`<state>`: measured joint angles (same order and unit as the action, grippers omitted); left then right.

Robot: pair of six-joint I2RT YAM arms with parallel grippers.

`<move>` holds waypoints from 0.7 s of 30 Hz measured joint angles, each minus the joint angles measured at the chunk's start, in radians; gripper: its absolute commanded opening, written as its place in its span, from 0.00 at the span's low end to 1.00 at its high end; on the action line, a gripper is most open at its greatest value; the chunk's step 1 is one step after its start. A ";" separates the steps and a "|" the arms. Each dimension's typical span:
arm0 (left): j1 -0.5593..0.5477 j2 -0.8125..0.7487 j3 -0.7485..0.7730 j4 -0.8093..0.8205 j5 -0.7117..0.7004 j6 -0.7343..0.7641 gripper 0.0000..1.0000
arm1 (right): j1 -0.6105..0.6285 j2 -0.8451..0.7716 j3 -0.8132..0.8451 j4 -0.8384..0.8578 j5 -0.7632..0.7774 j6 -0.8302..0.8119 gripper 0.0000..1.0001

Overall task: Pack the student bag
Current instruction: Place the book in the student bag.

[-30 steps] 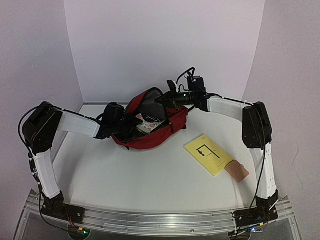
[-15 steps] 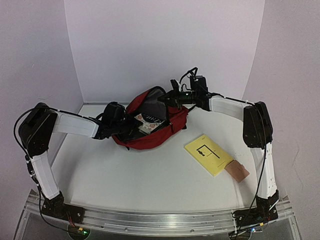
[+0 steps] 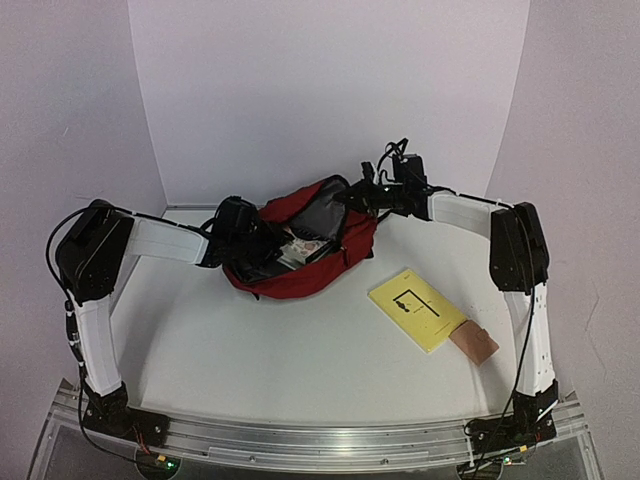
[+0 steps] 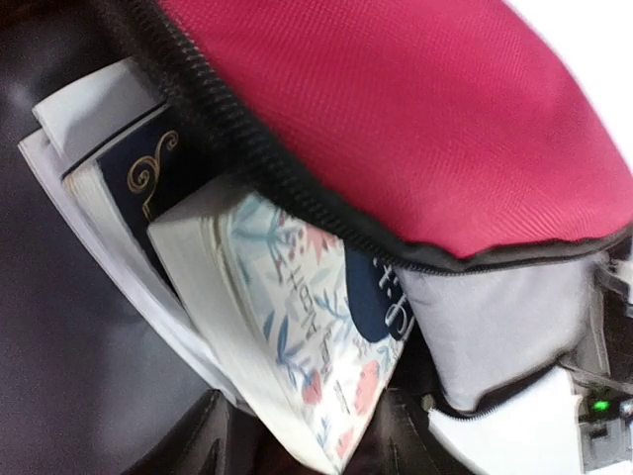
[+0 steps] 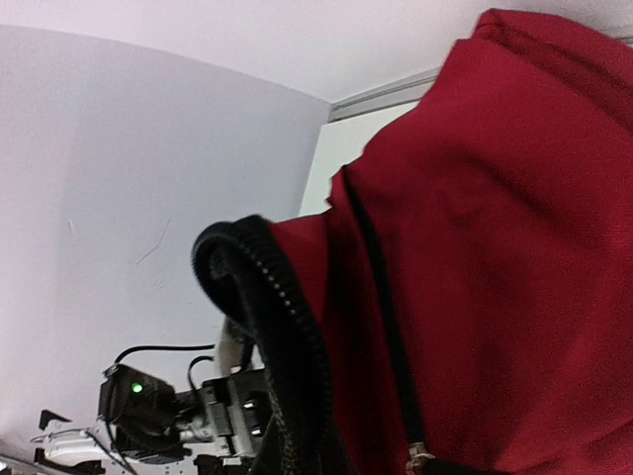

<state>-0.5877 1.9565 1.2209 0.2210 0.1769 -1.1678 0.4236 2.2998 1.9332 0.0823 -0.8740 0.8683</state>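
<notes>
**Bag (image 3: 300,262) part packed, yellow book (image 3: 418,308) left out**

Top view: the bag lies open at the back middle of the table (image 3: 250,360), mouth toward the camera. The left gripper (image 3: 258,256) is at its left end, down in the opening. The right gripper (image 3: 352,196) is at the raised upper rim. Neither pair of jaws shows here. The yellow book lies flat, well apart to the right, with a tan pad (image 3: 474,343) touching its near corner.

Left wrist: inside, a floral book (image 4: 297,336) stands on edge beside a dark book (image 4: 148,173) and some white papers (image 4: 74,134), all under the black zip (image 4: 247,158). Whether the jaws grip the floral book I cannot tell.

Right wrist: red fabric and the curled zip edge fill the right of the view. The lifted rim suggests a pinch, but the jaws are hidden, so I cannot tell.

By my reading, at least two books are in. The yellow book, perhaps the pad, and the zipping remain.
</notes>
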 measured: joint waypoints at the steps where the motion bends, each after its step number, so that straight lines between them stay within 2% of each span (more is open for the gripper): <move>1: 0.000 -0.010 -0.007 -0.002 0.001 0.008 0.64 | -0.007 0.004 -0.002 -0.010 0.018 -0.012 0.08; 7: 0.000 -0.130 -0.092 -0.024 -0.027 0.048 0.70 | -0.028 0.051 -0.026 -0.119 0.105 -0.105 0.44; 17: 0.000 -0.235 -0.126 -0.065 -0.048 0.117 0.96 | -0.029 0.009 -0.084 -0.287 0.161 -0.306 0.91; 21: -0.002 -0.288 -0.132 -0.108 -0.050 0.162 0.99 | -0.035 -0.077 -0.122 -0.378 0.178 -0.401 0.98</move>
<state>-0.5900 1.6689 1.0885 0.1126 0.1272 -1.0055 0.3881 2.2227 1.8110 -0.2957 -0.6960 0.4675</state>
